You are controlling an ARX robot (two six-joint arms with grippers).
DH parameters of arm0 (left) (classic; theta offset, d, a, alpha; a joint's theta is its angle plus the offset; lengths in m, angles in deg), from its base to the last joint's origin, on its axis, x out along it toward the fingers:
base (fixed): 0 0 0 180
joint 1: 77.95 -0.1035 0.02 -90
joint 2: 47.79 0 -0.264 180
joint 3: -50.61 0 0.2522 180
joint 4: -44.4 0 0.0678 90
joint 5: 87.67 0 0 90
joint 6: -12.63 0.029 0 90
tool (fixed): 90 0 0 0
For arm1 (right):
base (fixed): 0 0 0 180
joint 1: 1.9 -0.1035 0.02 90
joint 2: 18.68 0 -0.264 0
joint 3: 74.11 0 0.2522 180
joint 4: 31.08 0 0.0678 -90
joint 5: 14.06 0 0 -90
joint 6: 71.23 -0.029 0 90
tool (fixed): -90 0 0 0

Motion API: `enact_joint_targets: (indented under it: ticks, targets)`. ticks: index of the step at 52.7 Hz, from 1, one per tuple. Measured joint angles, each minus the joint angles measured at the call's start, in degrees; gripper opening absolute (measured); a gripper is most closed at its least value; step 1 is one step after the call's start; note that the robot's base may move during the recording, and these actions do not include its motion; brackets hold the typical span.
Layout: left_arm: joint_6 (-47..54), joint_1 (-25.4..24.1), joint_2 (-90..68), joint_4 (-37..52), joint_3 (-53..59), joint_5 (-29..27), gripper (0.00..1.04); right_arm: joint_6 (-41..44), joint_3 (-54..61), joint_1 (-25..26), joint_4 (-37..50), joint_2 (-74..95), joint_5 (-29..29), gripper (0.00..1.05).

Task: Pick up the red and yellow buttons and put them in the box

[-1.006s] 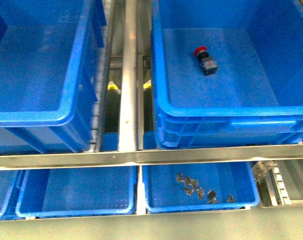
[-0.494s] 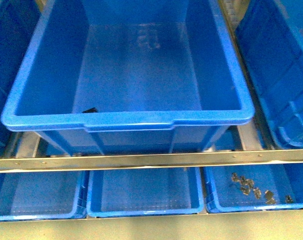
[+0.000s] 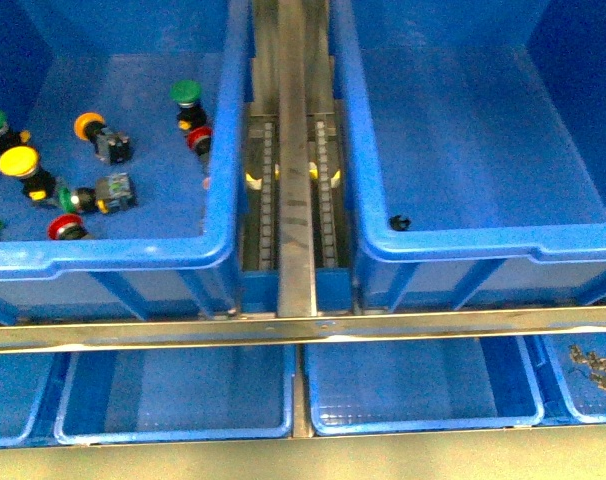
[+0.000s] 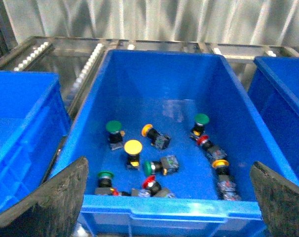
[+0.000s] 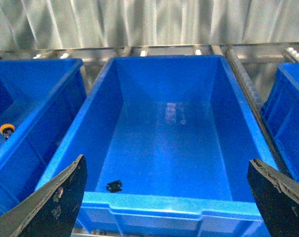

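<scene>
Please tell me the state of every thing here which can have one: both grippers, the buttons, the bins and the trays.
left gripper: open, holding nothing.
right gripper: open, holding nothing.
red and yellow buttons: loose in the left bin, one red one already in the box.
green buttons: loose in the same bin.
box: holds one red button.
small tray: holds metal parts.

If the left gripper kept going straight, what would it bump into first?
Probably the green-capped button lying mid-bin, right between the open fingers of the left gripper. Depth is hard to judge, so the near rim of the blue bin might come first.
</scene>
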Motion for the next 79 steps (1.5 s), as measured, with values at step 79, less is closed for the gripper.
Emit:
enact_joint_targets:
  ticks: [79]
  targets:
    - [0.35,7.04,-94.55,-1.49,-53.29,-12.02,0.97,0.00,0.02,0.04,0.00,0.00,0.09,0.98]
